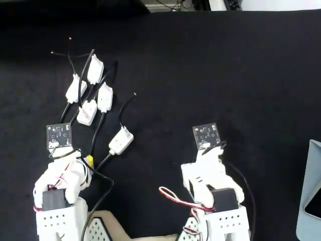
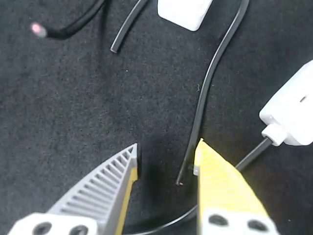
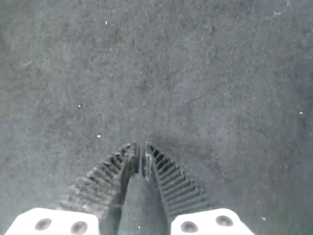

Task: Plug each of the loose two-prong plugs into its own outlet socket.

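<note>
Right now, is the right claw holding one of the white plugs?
No, the right gripper is shut with nothing between its tips, and bare black table lies beneath it.

This is a robotics lab bench. A desk (image 1: 241,65) covered in black cloth carries two white arms (image 1: 60,196) with exposed red and white wiring (image 1: 175,197). Loose plugs (image 1: 105,96) on short cut cords lie on it.
</note>
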